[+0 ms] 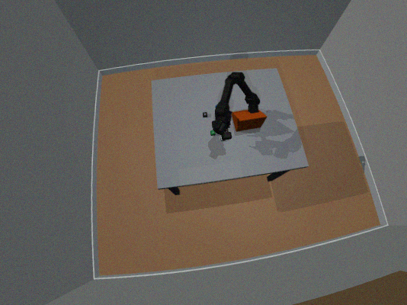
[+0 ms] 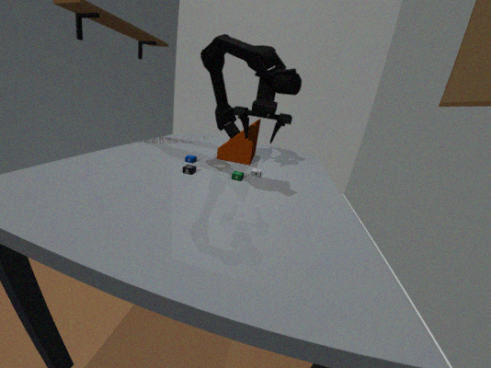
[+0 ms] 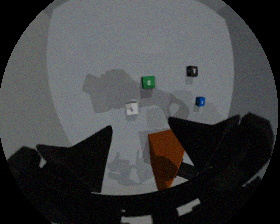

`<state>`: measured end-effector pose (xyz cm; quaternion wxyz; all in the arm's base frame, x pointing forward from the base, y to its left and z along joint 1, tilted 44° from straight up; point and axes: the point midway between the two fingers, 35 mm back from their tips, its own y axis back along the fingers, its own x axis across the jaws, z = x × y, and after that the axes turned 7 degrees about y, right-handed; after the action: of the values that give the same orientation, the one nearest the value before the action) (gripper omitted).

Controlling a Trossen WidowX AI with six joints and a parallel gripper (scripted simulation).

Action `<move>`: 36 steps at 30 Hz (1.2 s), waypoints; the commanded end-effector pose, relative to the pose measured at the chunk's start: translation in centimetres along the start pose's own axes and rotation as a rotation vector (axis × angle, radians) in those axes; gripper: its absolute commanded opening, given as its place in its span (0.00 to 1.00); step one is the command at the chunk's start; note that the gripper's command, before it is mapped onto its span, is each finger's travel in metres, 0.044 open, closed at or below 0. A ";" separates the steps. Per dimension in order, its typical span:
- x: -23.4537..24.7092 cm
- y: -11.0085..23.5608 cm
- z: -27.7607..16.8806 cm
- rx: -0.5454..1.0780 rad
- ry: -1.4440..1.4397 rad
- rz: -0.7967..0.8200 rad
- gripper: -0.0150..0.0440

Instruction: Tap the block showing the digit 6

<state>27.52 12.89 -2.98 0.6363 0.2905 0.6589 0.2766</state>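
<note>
A white block (image 2: 256, 173) (image 3: 132, 108) lies on the table, partly hidden by the arm in the top view. A green block (image 1: 213, 133) (image 2: 237, 176) (image 3: 148, 82) lies close to it. A black block (image 1: 205, 114) (image 2: 189, 169) (image 3: 192, 71) and a blue block (image 2: 190, 158) (image 3: 200, 101) lie farther off; the arm mostly hides the blue one in the top view. Each shows a small mark, too blurred to read as a digit. My gripper (image 2: 259, 140) (image 3: 140, 124) is open and empty, fingers pointing down, above the table. In the wrist view the white block appears just beyond the gap between the fingertips.
An orange wedge (image 1: 249, 123) (image 2: 236, 151) (image 3: 166, 150) stands by the arm's base, near the blocks. The grey table (image 1: 183, 162) (image 2: 184, 250) carries the arm's shadows. A wooden shelf (image 2: 110, 20) is on the wall behind.
</note>
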 end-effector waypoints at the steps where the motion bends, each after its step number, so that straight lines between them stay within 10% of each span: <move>1: 0.1 0.0 -0.1 0.000 -0.005 0.004 0.93; 12: -1.0 0.2 0.8 -0.001 -0.003 0.010 0.93; 25: -21.6 0.1 6.9 -0.002 -0.006 -0.006 0.93; 36: -22.0 0.0 6.8 -0.001 -0.007 -0.008 0.93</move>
<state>34.84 -3.13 11.46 0.6405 0.2910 0.6558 0.2739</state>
